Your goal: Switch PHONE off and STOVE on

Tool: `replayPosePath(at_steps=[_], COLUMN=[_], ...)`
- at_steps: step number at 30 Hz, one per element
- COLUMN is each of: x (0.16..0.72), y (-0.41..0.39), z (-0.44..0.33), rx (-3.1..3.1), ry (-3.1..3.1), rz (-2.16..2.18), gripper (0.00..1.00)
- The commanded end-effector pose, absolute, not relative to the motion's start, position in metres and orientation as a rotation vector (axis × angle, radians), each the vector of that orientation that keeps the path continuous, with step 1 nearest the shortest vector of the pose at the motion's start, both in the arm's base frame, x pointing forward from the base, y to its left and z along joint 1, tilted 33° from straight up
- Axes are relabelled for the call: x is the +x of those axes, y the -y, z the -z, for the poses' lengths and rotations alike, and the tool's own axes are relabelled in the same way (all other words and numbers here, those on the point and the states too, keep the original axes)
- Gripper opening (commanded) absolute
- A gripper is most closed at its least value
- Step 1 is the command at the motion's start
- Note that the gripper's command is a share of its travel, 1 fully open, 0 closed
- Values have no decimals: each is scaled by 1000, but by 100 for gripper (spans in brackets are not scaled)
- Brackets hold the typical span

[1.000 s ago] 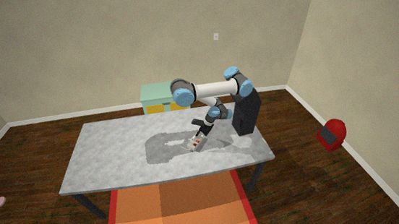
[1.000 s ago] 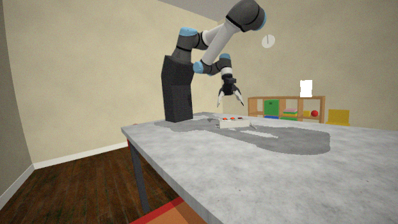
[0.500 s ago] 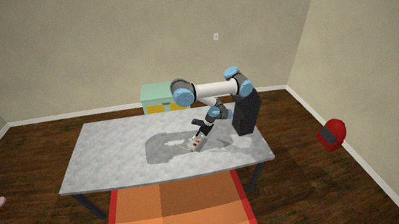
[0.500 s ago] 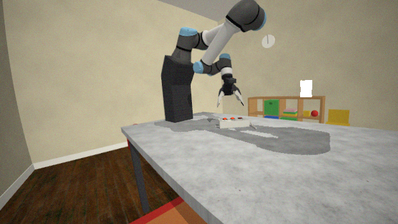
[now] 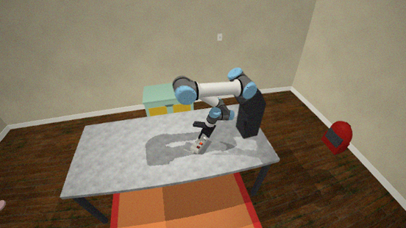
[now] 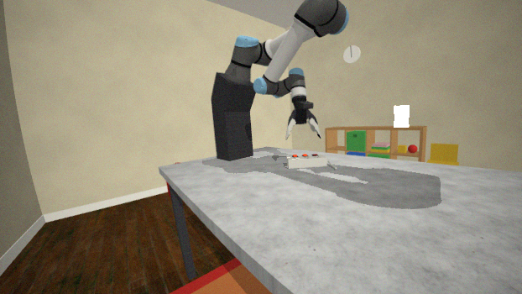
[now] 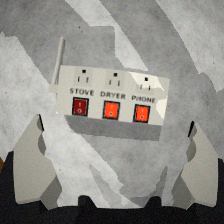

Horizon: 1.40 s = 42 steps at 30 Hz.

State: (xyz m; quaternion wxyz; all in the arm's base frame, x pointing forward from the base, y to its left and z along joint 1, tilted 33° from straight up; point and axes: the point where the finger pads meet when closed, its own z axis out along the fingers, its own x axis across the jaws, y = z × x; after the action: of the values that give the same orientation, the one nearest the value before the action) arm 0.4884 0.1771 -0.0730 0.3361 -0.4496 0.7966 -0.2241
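Observation:
A white power strip [image 5: 199, 146] [image 6: 306, 161] [image 7: 112, 96] lies face up on the grey table [image 5: 118, 163] [image 6: 336, 235]. In the wrist view it has three rocker switches. STOVE [image 7: 80, 106] at the left is dark red. DRYER [image 7: 111, 110] in the middle and PHONE [image 7: 142, 113] at the right glow bright orange-red. My gripper [image 5: 204, 135] [image 6: 303, 130] [image 7: 117, 119] is open and empty. It hangs a short way above the strip, with its pale fingers to either side in the wrist view.
The arm's dark base block [image 5: 251, 117] [image 6: 232, 122] stands on the table behind the strip. A short cable stub [image 7: 57, 60] sticks out of the strip's STOVE end. A green and yellow cabinet [image 5: 159, 100] stands behind the table, and a toy shelf [image 6: 378, 140] stands by the far wall.

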Motion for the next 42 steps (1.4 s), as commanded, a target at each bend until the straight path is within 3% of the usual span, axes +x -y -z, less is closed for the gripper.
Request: replayPosePath(at_steps=[1,42], x=[498,494], y=[-173,-157], z=[61,-1], rx=[-1364,-2005], ry=[-2047,-1700], rz=[582,472], gripper=[100,100])
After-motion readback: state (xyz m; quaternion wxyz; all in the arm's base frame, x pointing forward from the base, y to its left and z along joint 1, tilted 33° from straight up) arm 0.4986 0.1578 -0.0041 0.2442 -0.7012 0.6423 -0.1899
